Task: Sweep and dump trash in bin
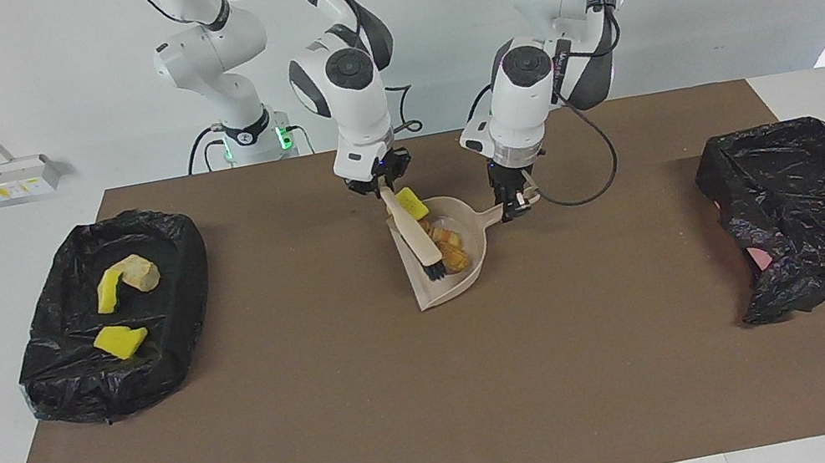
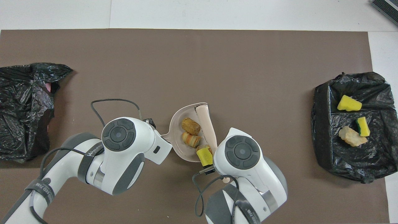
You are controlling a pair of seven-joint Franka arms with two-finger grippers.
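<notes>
A beige dustpan [image 1: 456,287] [image 2: 178,123] lies on the brown mat mid-table, near the robots. My left gripper [image 1: 516,205] is shut on its handle. My right gripper [image 1: 379,186] is shut on the handle of a beige brush [image 1: 416,237] [image 2: 207,124], whose dark bristles rest in the pan. Trash in the pan: three orange-brown pieces [image 1: 453,251] [image 2: 190,125] and a yellow sponge chunk [image 1: 412,202] [image 2: 204,156] at the pan edge nearest the robots. The wrists hide both grippers in the overhead view.
A black-bagged bin [image 1: 66,386] [image 2: 323,130] at the right arm's end holds two yellow sponge chunks [image 1: 119,341] [image 2: 349,103] and a beige lump [image 1: 140,273] [image 2: 351,136]. Another black-bagged bin [image 1: 816,211] [image 2: 25,112] stands at the left arm's end.
</notes>
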